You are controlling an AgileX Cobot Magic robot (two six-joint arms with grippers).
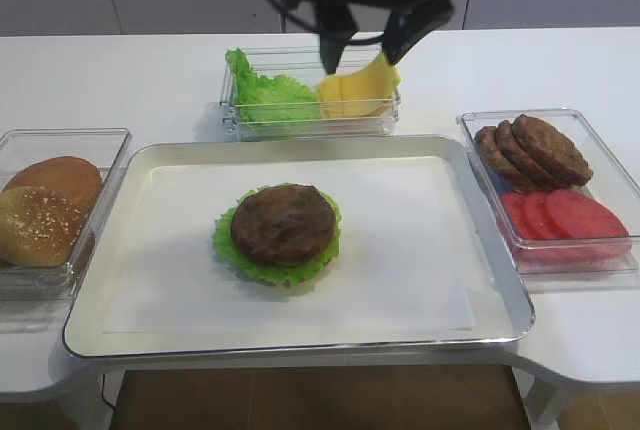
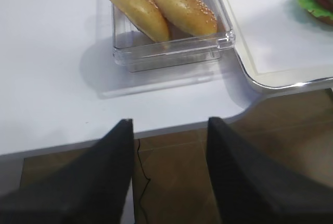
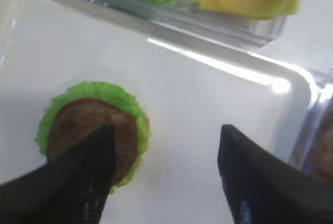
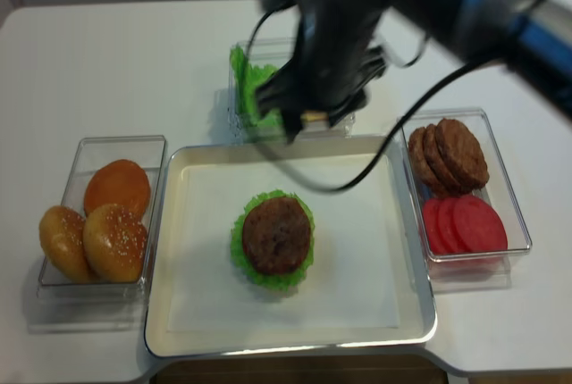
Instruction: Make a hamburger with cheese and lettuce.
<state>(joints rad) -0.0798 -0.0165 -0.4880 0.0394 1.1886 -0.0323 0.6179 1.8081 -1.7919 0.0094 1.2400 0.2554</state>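
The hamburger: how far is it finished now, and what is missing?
Done: the hamburger on the tray has lettuce under a brown patty. In hand: the right gripper, jaws open, hangs over the cheese. Left: cheese on the patty, then a bun. The left gripper is empty.

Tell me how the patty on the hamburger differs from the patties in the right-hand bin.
The patty on the hamburger lies flat and alone on a lettuce frill, in the middle of the tray. The patties in the bin number three, lean overlapping one another, and sit in a clear container beside the tomato slices. The hamburger's patty shows its whole top; the binned ones partly hide each other. All are round, brown and rough-surfaced.
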